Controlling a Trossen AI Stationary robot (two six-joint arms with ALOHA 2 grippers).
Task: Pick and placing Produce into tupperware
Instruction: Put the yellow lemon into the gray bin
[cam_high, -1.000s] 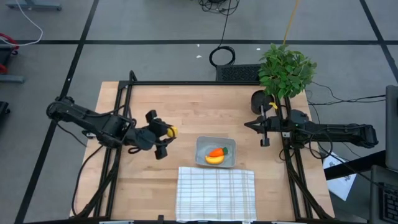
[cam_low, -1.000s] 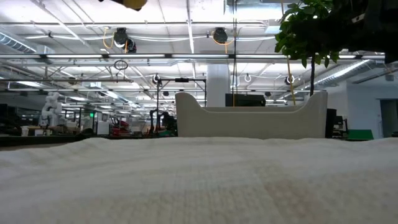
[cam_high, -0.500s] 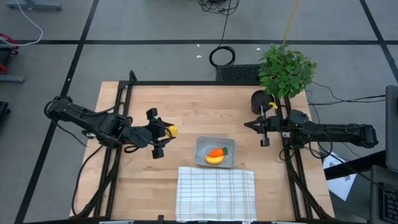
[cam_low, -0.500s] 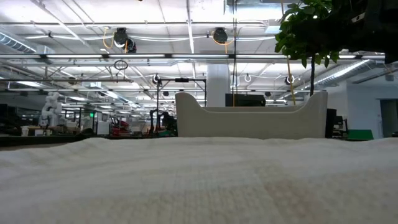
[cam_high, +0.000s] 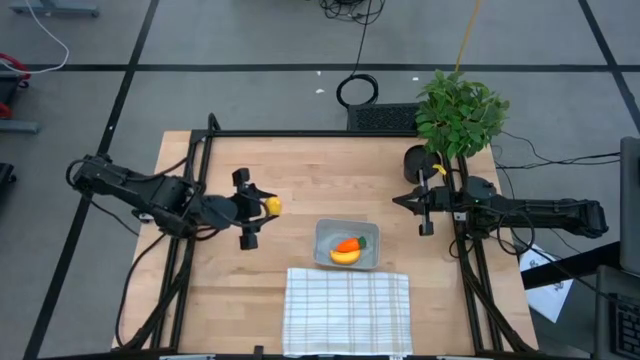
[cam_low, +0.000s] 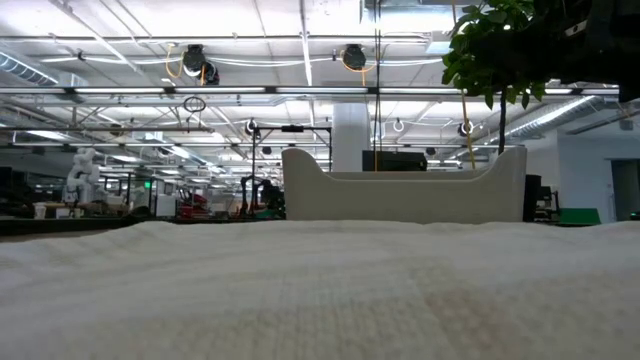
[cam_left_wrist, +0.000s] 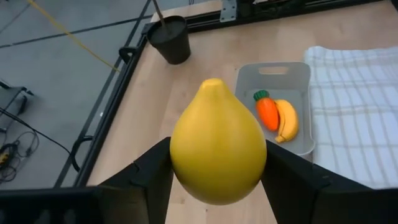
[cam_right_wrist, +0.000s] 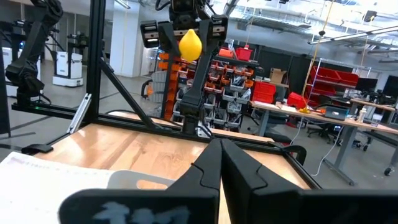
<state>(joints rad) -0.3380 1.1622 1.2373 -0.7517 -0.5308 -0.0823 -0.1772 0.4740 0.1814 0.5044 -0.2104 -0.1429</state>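
Closest to us in the left wrist view, the left gripper (cam_left_wrist: 214, 177) pinches a smooth yellow pear-shaped toy lemon (cam_left_wrist: 217, 150) between its two dark fingers, lifted well above the pale wooden table (cam_high: 330, 170). Seen from overhead, that gripper hangs left of centre, and the lemon is not yet over its target. Beyond it, the shallow translucent grey rounded-square plastic tub (cam_high: 324, 235) sits near the table's middle, already holding a curved yellow toy banana (cam_high: 345, 257) and an orange toy carrot with a green top (cam_high: 349, 244), which lie side by side and touching. A white checked cloth (cam_high: 347, 310) lies just beside the tub on its near side. Farther off, on the right side of the table, the right gripper (cam_high: 405, 203) waits with its jaws pressed together and empty, next to a big leafy green plant in a dark pot (cam_high: 458, 112). We judge the main risk to be an early release: the rounded lemon would bounce and roll off across the bare wood. Its smooth curve could also slip from the fingers during travel. Dropped from height, it might knock the banana or carrot out over the low rim.
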